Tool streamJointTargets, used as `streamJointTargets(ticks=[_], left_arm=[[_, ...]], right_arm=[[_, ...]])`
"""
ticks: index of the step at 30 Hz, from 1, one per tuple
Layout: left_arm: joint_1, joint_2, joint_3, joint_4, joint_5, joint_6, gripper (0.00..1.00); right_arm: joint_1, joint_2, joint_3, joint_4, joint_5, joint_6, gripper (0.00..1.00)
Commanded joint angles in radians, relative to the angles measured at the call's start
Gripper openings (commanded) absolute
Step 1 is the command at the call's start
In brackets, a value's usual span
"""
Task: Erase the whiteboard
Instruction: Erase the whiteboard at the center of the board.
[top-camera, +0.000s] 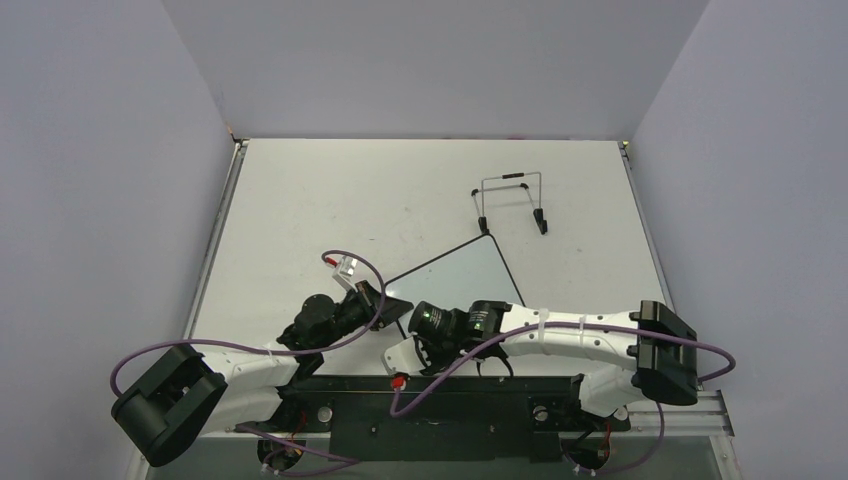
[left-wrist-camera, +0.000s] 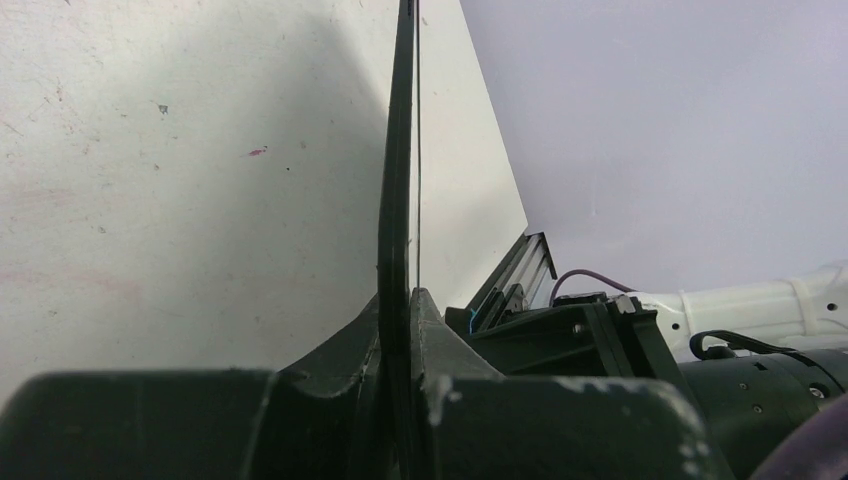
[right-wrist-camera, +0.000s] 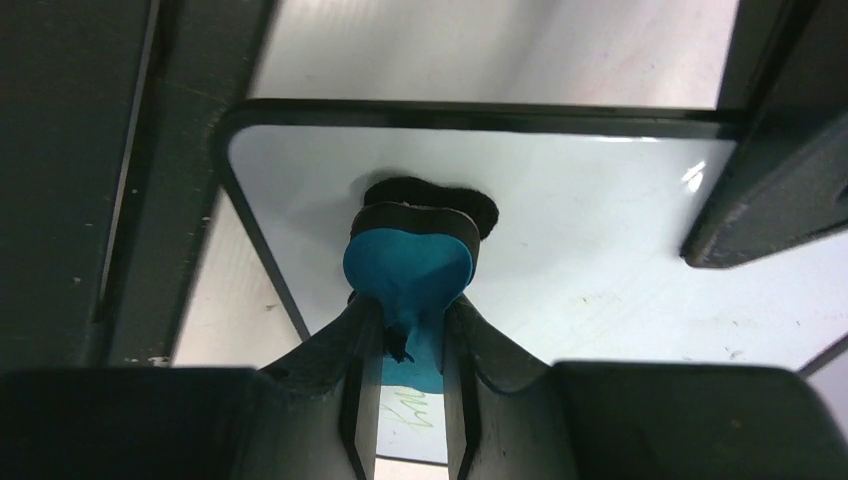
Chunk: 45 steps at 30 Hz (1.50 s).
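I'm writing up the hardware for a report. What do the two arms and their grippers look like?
The left arm and right arm have white link shells with chunky black joint housings. A purple cable runs along each. The left gripper and right gripper have matte black, tapering fingers, scuffed with pale specks.

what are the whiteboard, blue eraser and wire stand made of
Whiteboard: glossy white coated panel showing glare; thin black frame, probably plastic.
Eraser: blue body, likely foam, bulging in the grip; dark felt-like pad.
Wire stand: thin bent metal; black tips, maybe rubber.
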Motion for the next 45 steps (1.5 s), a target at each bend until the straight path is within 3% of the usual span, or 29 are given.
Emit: streamJointTargets(ticks=[1, 7, 18, 23, 35, 41, 45], left_arm=[[-0.005, -0.026, 0.026, 0.145, 0.024, -0.028, 0.0], [-0.005, -0.029, 0.03, 0.134, 0.022, -0.021, 0.0], [-0.005, -0.026, 0.032, 0.132, 0.028, -0.016, 0.0], [-0.004, -0.03, 0.037, 0.121, 0.029, -0.013, 0.0], [-0.005, -0.024, 0.051, 0.113, 0.035, -0.016, 0.0], [-0.006, -0.045, 0.037, 0.107, 0.031, -0.015, 0.0], [-0.005, -0.043, 0.036, 0.111, 0.034, -0.014, 0.0]], right_arm=[[0.022, -0.032, -0.012, -0.015, -0.086, -0.002, 0.0], [0.008, -0.029, 0.0, 0.003, -0.036, 0.001, 0.0], [-0.068, -0.083, 0.0, -0.005, -0.085, 0.005, 0.0], [-0.064, -0.081, -0.006, 0.042, 0.018, 0.02, 0.0], [0.138, 0.037, 0.021, 0.04, 0.124, 0.021, 0.0], [0.014, 0.054, 0.068, 0.066, 0.213, 0.081, 0.0], [0.004, 0.03, -0.003, 0.072, 0.199, 0.047, 0.0]])
